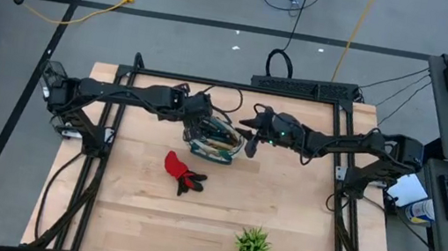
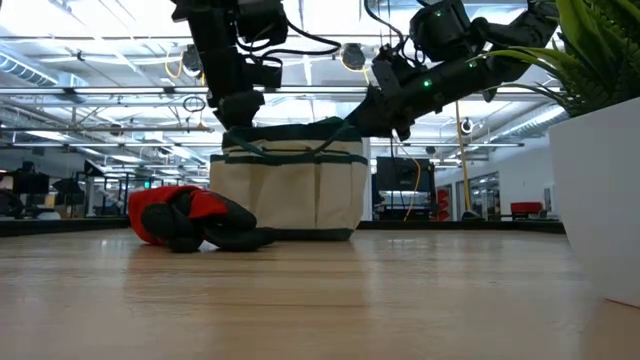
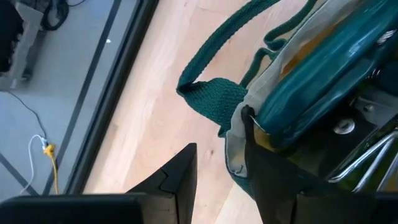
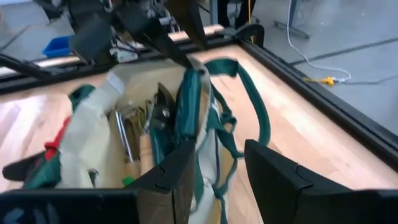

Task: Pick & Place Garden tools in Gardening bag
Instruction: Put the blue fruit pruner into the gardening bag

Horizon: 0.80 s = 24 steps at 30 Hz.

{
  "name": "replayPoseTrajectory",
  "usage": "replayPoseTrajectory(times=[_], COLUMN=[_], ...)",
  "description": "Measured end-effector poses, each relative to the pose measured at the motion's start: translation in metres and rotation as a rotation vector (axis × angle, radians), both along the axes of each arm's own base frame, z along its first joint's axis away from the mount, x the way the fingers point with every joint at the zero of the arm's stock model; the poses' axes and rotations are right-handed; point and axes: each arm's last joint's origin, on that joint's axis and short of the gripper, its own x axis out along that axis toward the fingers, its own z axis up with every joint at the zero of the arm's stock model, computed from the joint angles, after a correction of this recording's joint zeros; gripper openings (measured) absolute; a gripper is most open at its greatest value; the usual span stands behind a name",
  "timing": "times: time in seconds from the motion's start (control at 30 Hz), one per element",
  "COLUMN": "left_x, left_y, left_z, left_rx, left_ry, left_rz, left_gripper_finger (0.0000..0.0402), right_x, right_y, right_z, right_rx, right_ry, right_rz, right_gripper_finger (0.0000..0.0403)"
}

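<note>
Gardening bag [image 1: 216, 139]: soft, floppy cream tote, rim between part-open fingers of left gripper [image 3: 219, 163] and apparently right gripper [image 4: 219, 163]; limp red-and-black glove [image 1: 182, 172] best grasped mid-body.

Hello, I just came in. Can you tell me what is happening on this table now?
Both arms are working at the gardening bag in the middle of the table. The left claw has one finger inside the bag's rim and one outside. The right claw straddles the opposite rim in the same way. Several tools already lie inside the bag. The red-and-black glove lies on the table beside it, not yet packed.
</note>
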Motion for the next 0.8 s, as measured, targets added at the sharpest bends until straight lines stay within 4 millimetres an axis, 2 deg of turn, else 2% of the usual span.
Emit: replayPoseTrajectory(times=[0.33,0.43,0.6,0.8], left_x=[0.0002,0.0002,-0.0010,-0.0010], left_y=[-0.0004,0.0001,0.0042,0.0033], left_z=[-0.0004,-0.0004,-0.0004,0.0008], left_rx=[-0.027,-0.018,0.005,0.044], left_ry=[-0.010,-0.006,0.002,0.007], left_rz=[-0.002,0.000,0.017,0.025], left_gripper_finger=[0.0132,0.0102,0.0018,0.0006], right_x=[-0.0007,-0.0005,-0.0005,0.0003], right_y=[0.0019,0.0027,0.0025,0.0022], right_z=[-0.0034,-0.0033,-0.0032,-0.0007], right_rx=[0.032,0.040,0.034,0.022], right_ry=[0.029,0.027,0.026,0.001], right_rz=[0.056,0.078,0.073,0.075], right_gripper_finger=[0.0132,0.0132,0.0132,0.0132])
